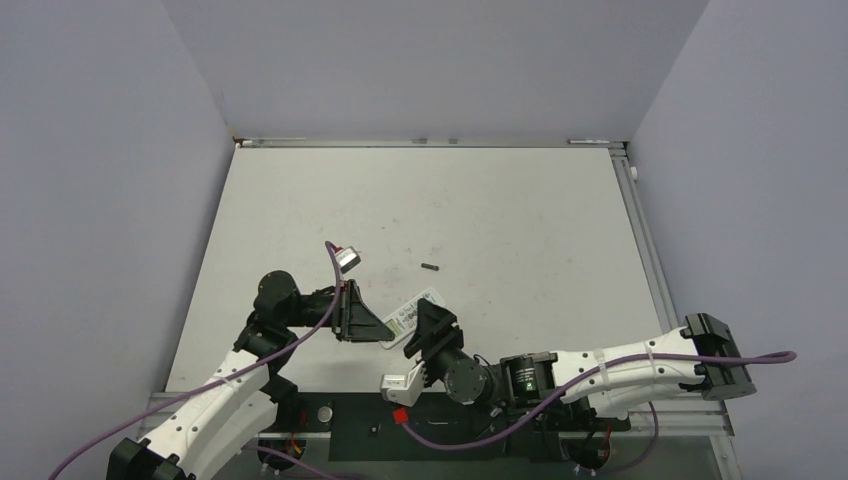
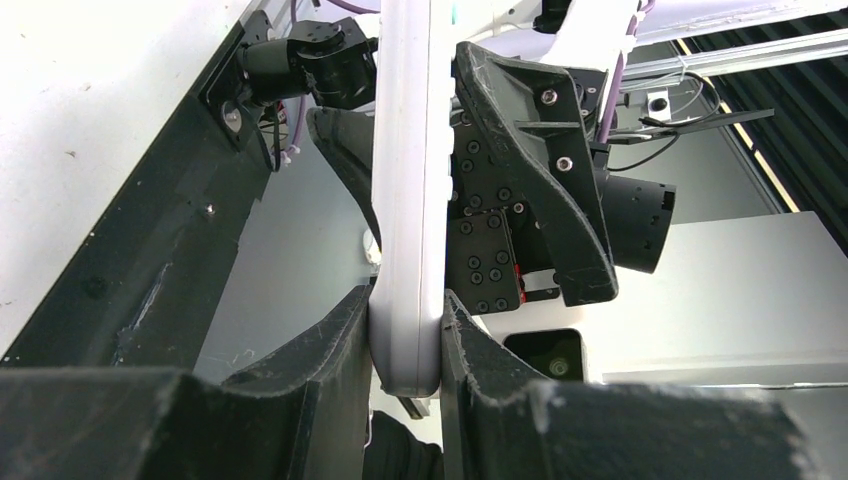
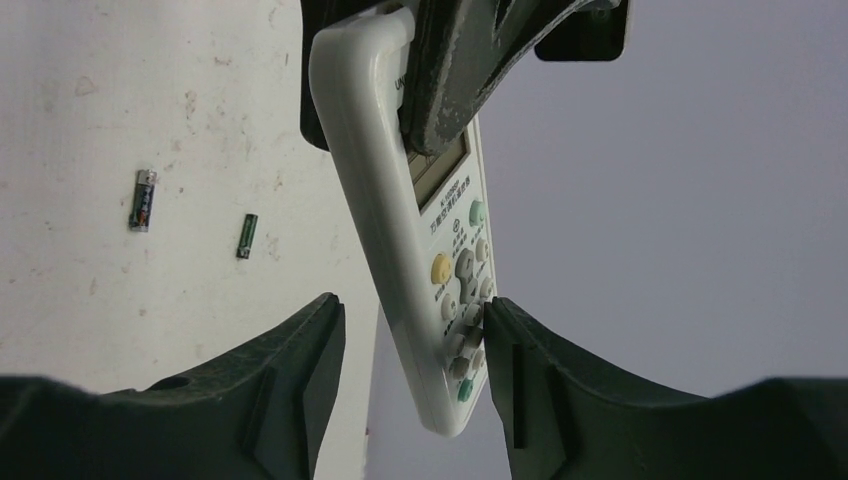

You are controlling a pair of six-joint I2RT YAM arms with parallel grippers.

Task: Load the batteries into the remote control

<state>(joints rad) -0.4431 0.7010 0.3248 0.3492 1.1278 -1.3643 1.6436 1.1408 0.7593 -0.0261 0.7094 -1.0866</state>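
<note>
left gripper (image 2: 405,335) clamped on one end of remote control (image 2: 410,200). right gripper (image 3: 415,325) jaws parted, straddling its button end, gap on one side. batteries (image 3: 246,236) lie on table (image 3: 90,320), well apart from right gripper, to its side.

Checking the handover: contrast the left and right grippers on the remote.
The left gripper is shut on the screen end of the remote control; the right gripper is open around its button end. Left fingers press both sides; one right finger stands clear. Both straddle the same remote.
</note>
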